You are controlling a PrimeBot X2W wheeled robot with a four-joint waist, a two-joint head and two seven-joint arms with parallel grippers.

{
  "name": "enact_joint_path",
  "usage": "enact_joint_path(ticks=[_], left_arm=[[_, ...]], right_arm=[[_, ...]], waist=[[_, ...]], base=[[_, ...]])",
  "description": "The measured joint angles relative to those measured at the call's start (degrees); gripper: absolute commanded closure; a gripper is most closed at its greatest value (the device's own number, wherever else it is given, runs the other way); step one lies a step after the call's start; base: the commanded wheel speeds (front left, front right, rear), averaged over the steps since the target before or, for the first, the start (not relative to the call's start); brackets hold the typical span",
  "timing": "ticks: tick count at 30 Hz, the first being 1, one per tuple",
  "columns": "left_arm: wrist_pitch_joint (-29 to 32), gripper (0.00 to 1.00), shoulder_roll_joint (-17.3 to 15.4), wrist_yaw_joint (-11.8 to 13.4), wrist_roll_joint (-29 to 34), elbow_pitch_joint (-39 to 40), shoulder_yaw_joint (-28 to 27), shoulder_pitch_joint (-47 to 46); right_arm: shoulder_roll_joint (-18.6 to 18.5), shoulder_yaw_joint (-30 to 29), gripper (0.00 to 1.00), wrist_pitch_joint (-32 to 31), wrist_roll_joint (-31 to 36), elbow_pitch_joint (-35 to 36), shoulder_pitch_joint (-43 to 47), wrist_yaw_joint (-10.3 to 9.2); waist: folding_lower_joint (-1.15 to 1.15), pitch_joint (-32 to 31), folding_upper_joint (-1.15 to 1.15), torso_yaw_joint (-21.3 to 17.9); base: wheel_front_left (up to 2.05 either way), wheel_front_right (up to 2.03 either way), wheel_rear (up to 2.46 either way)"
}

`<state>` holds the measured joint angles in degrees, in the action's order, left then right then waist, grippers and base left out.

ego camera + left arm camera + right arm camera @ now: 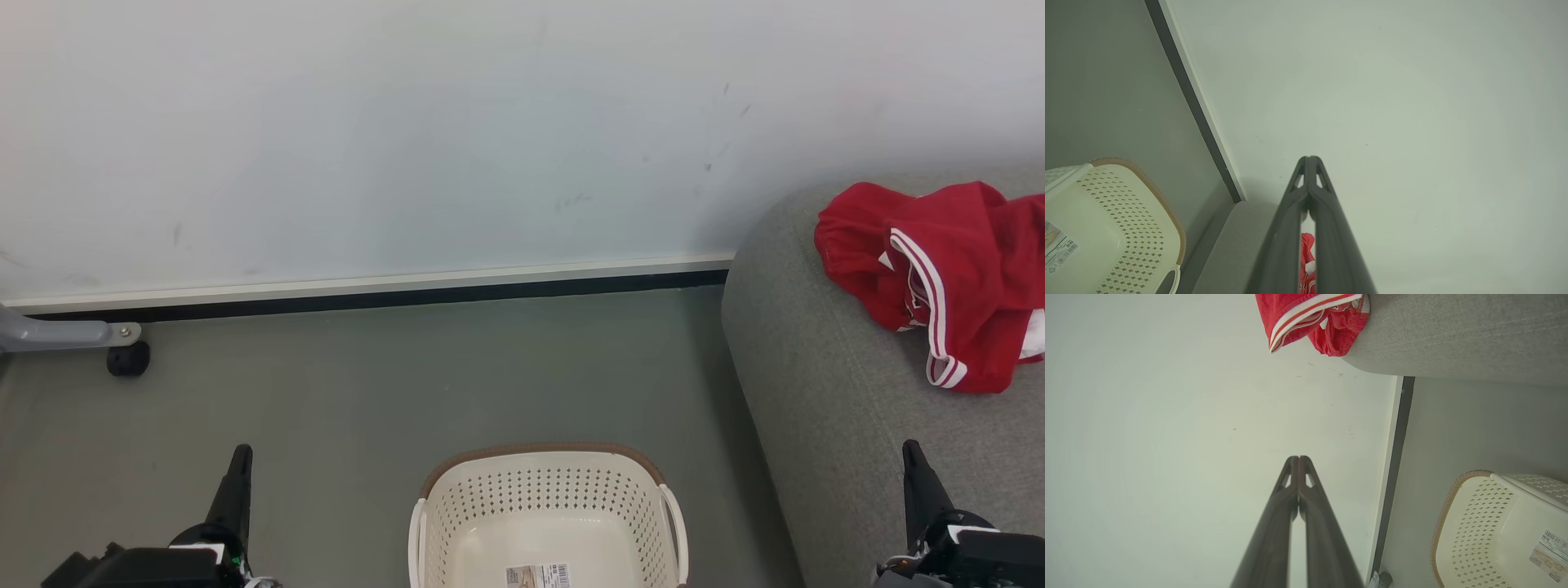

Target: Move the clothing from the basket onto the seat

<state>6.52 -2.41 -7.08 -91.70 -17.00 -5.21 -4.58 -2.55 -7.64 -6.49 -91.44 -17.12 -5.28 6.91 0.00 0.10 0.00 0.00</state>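
Note:
The red clothing with white stripe trim lies crumpled on the light-grey seat at the right; the right wrist view catches the clothing on the seat too. The cream basket with a brown rim stands on the floor at the bottom centre, holding nothing but a label on its bottom. My left gripper is shut at the lower left, left of the basket. My right gripper is shut at the lower right, over the seat's front. Both hold nothing.
A white wall with a dark baseboard runs behind the grey floor. A grey metal leg with a black caster stands at the far left by the wall. Open floor lies between the basket and the wall.

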Motion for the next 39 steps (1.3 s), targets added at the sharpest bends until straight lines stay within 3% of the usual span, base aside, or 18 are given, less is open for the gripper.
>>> enact_joint_path(ticks=[39], left_arm=[[0.0, 1.0, 0.0, 0.0, 0.0, 0.0, 0.0, 0.0]], right_arm=[[0.0, 0.0, 1.0, 0.0, 0.0, 0.0, 0.0, 0.0]], waist=[[0.0, 0.0, 0.0, 0.0]], base=[[0.0, 0.0, 0.0]])
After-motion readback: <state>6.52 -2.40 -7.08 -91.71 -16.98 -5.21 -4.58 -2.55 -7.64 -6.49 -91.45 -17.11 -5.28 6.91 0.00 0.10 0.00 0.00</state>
